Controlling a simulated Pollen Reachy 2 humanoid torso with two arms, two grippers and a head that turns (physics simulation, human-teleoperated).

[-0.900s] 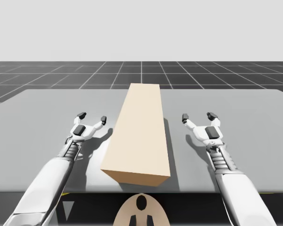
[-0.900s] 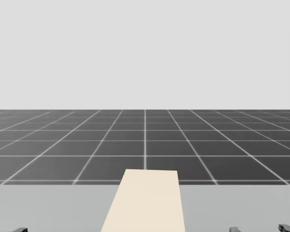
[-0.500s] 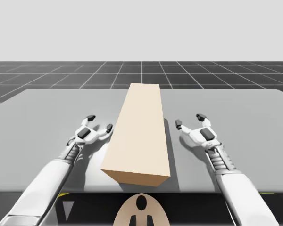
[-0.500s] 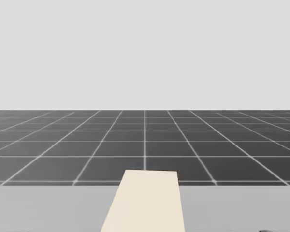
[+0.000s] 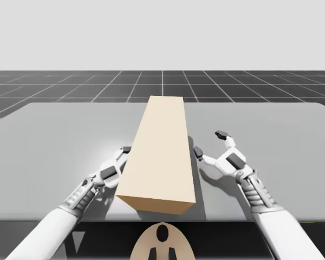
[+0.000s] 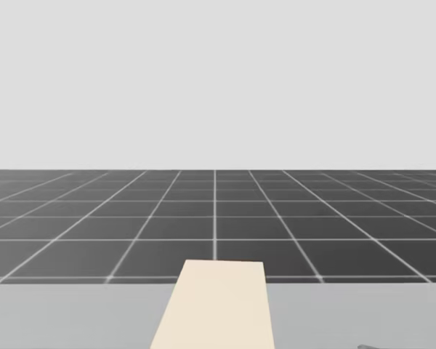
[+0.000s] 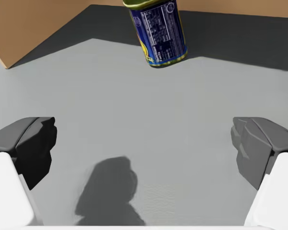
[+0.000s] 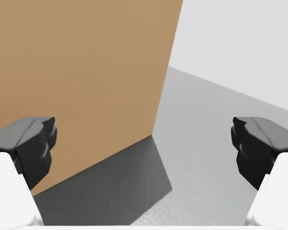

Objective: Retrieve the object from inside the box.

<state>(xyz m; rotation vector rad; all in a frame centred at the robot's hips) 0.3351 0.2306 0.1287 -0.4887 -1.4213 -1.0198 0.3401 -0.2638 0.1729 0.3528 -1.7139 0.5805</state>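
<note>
My left gripper (image 7: pixel 144 143) is gaping wide and empty at the box's (image 5: pixel 162 151) 8 o'clock. The can (image 7: pixel 158 33) is standing at its 12 o'clock, in shade by the box wall. My right gripper (image 5: pixel 209 143) is spreading wide too, at the box's 3 o'clock.

- Ahead of my left gripper (image 7: pixel 144 139), between its wide-spread fingers, the flat grey table (image 7: pixel 149 110) lies free up to the blue and yellow cylindrical can (image 7: pixel 158 31).
- A wall of the tall tan cardboard box (image 5: pixel 161 151) stands ahead, off to one side of that can.
- Ahead of my right gripper (image 8: pixel 144 139), the box's side blocks half the way; past its edge the table runs open.
</note>
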